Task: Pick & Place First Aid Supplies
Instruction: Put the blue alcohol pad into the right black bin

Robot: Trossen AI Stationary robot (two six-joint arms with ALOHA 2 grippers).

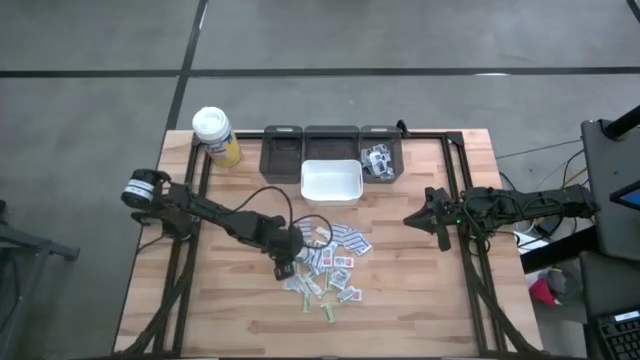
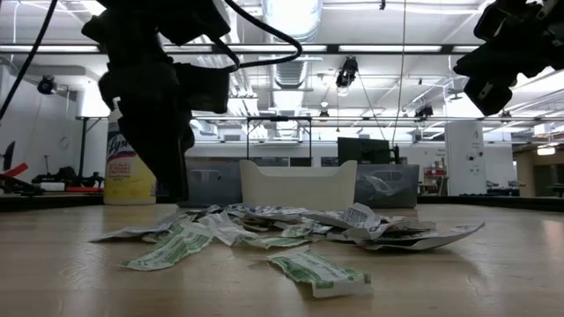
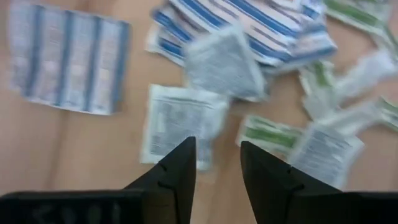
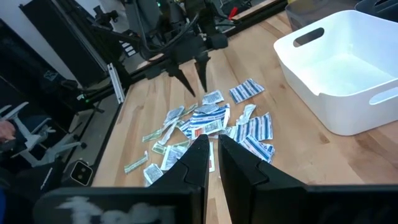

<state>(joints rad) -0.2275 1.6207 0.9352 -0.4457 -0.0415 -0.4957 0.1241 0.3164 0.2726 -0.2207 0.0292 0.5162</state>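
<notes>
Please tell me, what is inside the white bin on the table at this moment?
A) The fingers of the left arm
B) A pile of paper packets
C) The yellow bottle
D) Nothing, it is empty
D: in the right wrist view the white bin shows only its bare white floor, while the paper packets lie on the wooden table beside it.
</notes>
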